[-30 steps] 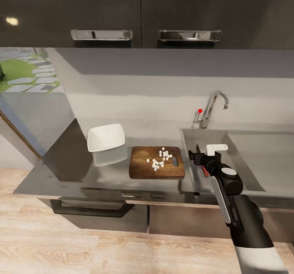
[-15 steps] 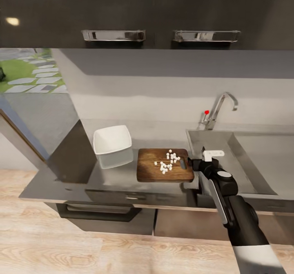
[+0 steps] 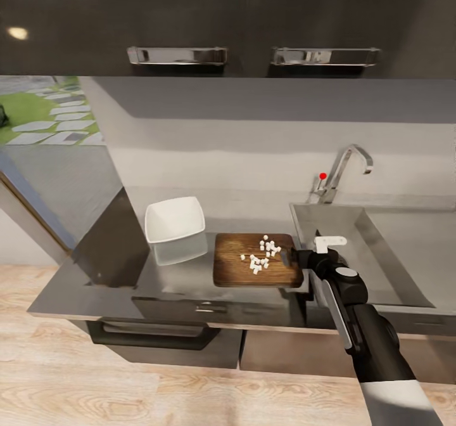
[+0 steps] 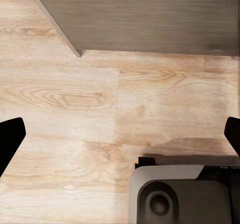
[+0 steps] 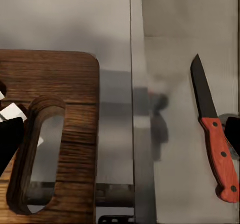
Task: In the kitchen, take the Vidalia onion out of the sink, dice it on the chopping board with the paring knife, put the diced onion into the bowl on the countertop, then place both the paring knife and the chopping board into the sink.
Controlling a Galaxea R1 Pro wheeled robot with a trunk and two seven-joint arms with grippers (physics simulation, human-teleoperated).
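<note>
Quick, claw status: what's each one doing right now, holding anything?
Left claw: open, empty, over the wooden floor.
Right claw: open, empty, between the chopping board and the paring knife.

Glossy black right arm [image 3: 354, 305]; grey round cap; white sleeve.

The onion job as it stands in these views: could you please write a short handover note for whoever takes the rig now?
Left gripper: open, empty, over the floor.
Right gripper: open, empty, at the board's handle-hole end, beside the sink rim.
Things: diced onion lies on the board; bowl is empty on the countertop, left of the board; knife appears to lie flat in the sink.
Done: onion diced, knife in the sink.
Left: move the dice into the bowl, then put the board in the sink.
</note>
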